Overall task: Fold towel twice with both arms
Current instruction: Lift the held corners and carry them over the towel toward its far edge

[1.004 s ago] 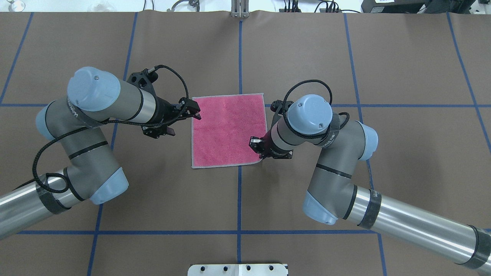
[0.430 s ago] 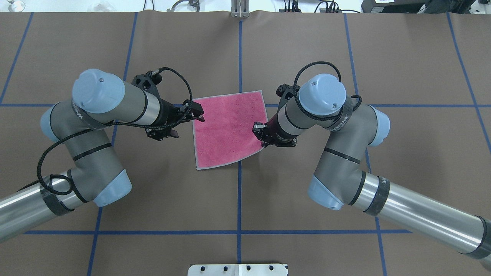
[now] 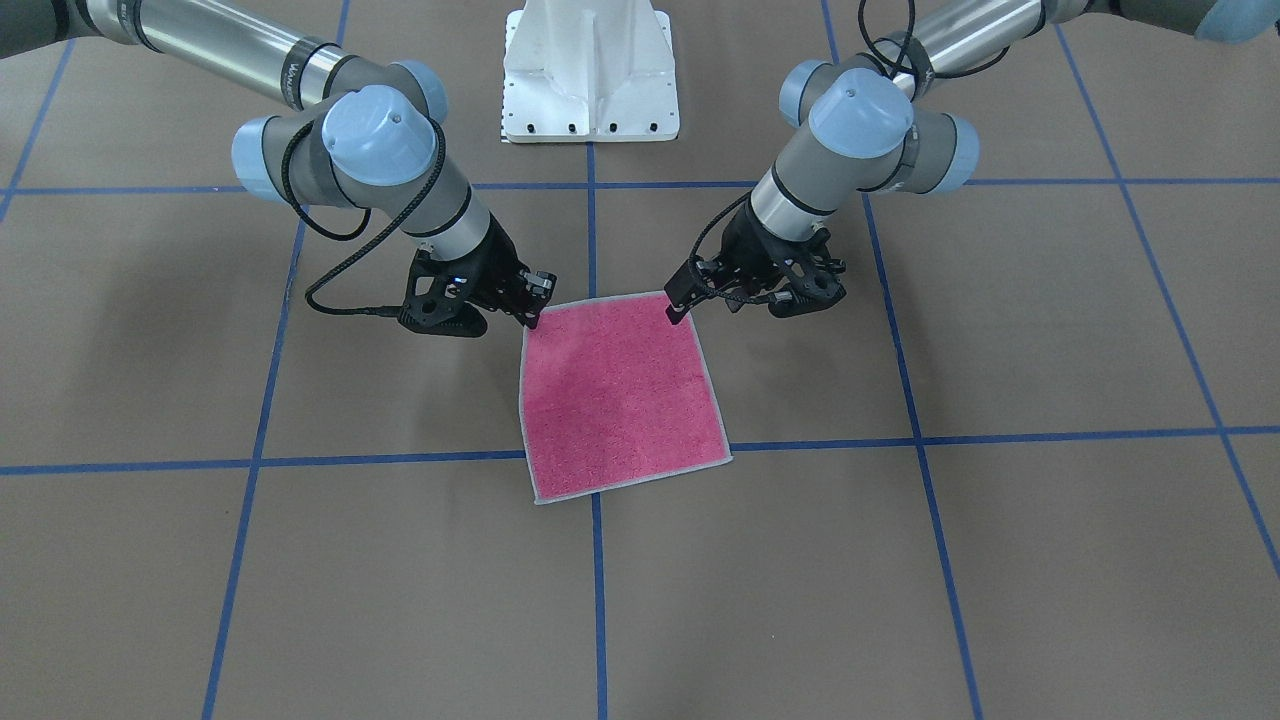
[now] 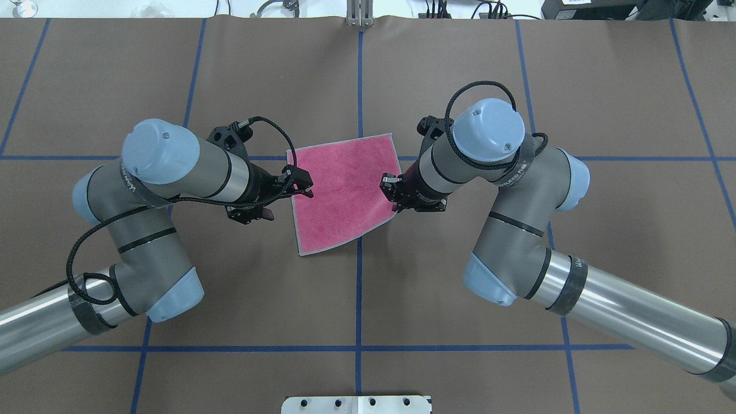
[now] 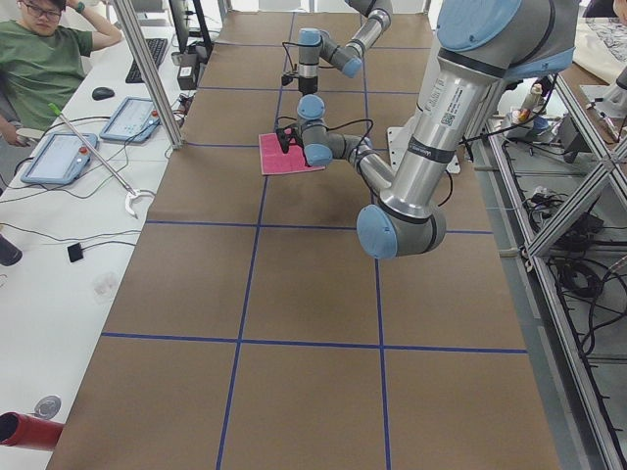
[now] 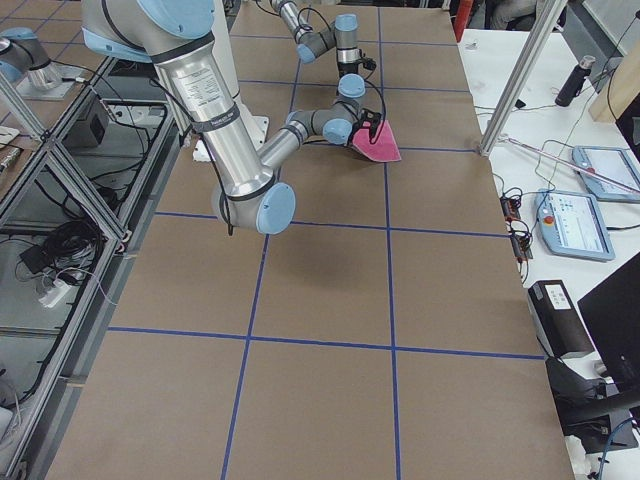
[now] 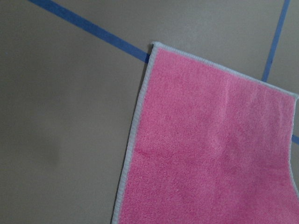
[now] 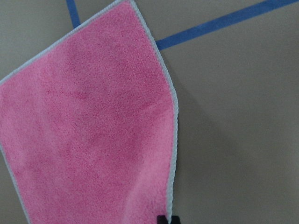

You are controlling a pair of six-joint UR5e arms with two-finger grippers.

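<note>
I've got right gripper pinching towel [image 4: 345, 192] near corner, left open, edge raised to fold over

- Left arm [image 4: 172, 172]: a dark band around its grey link bears pale lettering, too small to read.
- Right arm [image 4: 506, 172]: an alike band, its lettering equally illegible.
</note>
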